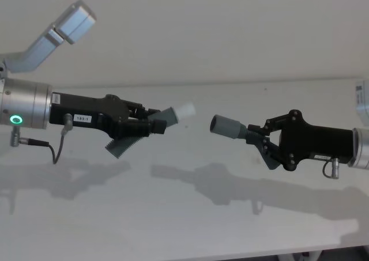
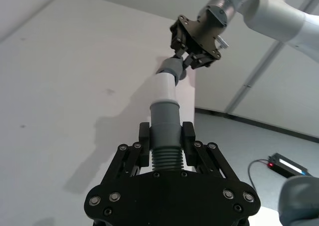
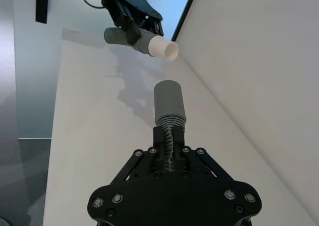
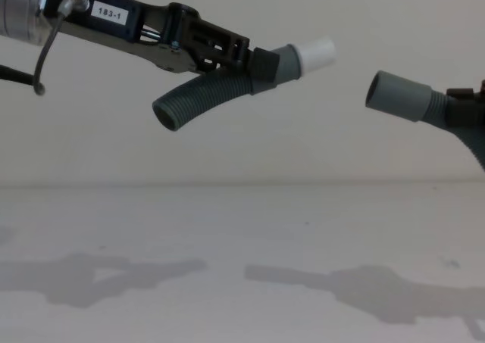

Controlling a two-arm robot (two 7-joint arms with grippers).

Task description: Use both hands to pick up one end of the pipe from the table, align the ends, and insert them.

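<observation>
The head view looks forward and down onto the worktop, with the left hand and right hand at middle distance; the chest view sits lower, looking level across the same worktop to the wall, and both share the gap between the hands. Each wrist view looks close along its own hand — left past the white-tipped pipe, right past the grey-collared pipe — to the other hand.

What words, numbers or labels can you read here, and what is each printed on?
"183-1": white label on the left gripper, holding the white-tipped hose piece.
Small sticker on the right gripper, holding the socket hose piece: too small to read.
Dark print on the white panel beyond it: blurred.
</observation>
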